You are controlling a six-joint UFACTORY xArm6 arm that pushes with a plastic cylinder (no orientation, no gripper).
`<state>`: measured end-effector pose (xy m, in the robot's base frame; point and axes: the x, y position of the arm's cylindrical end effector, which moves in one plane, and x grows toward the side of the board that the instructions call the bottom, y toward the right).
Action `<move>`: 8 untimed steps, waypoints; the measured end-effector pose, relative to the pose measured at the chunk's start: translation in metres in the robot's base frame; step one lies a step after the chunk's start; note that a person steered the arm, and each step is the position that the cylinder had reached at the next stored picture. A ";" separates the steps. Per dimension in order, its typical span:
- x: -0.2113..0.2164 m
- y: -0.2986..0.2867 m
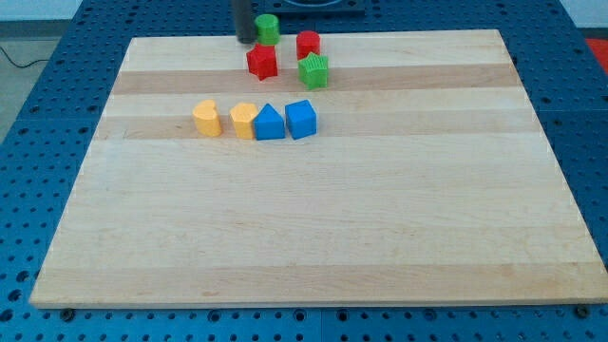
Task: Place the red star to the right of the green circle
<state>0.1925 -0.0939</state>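
The red star (262,62) lies near the board's top edge, just below the green circle (269,28) and slightly to its left. My tip (245,42) stands at the top edge, close against the green circle's left side and just above-left of the red star. A second red block (308,44), round in shape, sits to the right of the green circle. A green star (313,70) lies right of the red star and just below the round red block.
A row of blocks lies below the group: a yellow block (207,118), a second yellow block (243,121), a blue pointed block (270,123) and a blue cube (300,119). The wooden board (313,218) rests on a blue perforated table.
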 end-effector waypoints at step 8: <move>0.076 -0.210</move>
<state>0.2689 -0.3043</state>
